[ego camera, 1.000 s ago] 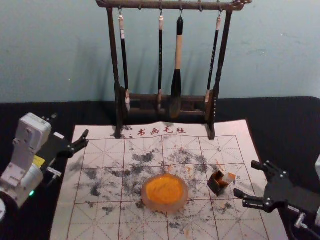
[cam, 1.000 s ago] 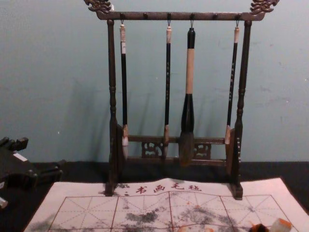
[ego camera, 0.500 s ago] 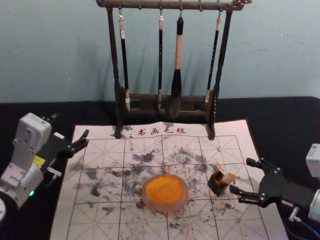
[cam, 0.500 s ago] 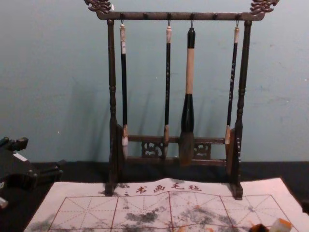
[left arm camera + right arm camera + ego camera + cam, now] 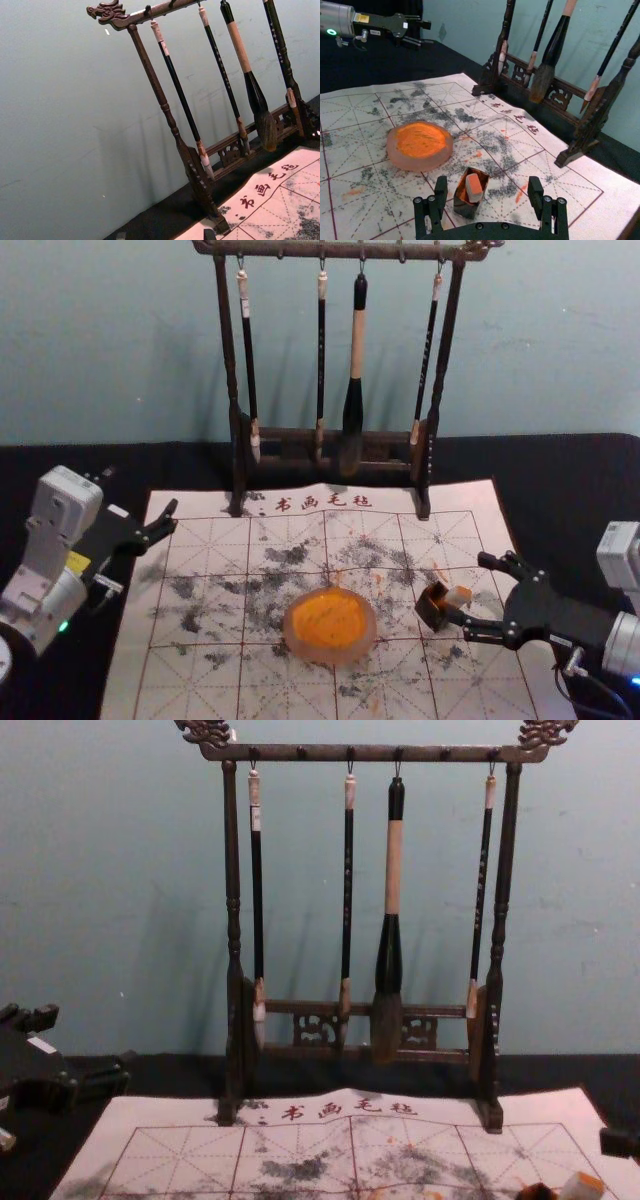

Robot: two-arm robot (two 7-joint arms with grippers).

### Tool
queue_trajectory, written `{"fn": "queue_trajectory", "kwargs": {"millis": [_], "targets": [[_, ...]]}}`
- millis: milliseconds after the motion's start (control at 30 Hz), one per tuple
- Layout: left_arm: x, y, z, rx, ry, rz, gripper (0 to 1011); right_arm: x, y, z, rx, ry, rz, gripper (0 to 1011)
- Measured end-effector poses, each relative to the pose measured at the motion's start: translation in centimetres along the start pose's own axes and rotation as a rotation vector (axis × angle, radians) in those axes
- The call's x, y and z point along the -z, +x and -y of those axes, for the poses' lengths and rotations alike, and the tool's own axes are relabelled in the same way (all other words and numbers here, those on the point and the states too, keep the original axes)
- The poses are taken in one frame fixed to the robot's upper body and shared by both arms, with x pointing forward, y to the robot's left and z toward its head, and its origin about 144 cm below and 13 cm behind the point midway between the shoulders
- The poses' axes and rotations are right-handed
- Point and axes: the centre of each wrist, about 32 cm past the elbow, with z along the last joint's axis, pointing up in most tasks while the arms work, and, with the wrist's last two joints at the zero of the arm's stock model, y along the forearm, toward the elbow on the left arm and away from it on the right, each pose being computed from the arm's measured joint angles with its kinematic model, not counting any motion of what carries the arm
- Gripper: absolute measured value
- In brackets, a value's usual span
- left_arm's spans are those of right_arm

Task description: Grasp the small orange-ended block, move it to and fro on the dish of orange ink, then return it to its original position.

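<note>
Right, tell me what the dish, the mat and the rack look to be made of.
Dish: frosted glass or resin, going by its milky, translucent-looking rim.
Mat: matt cloth, perhaps felt, since its far edge ripples softly.
Rack: probably dark brown wood with a slight sheen, judging by its turned posts and carved ends.

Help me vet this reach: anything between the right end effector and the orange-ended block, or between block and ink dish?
The dark box surrounds the block low down; nothing else visible blocks the right end effector or the way over the mat to the dish.
</note>
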Motion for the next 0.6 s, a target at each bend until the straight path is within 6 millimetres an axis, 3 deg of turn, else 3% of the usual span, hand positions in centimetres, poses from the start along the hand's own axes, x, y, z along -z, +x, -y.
{"fn": "queue_trajectory", "kwargs": {"millis": [600], "targets": [[0.0, 0.0, 0.0, 0.0, 0.0, 0.0, 1002, 0.05, 0.21, -0.75, -0.025, -0.008, -0.008, 1000]]}}
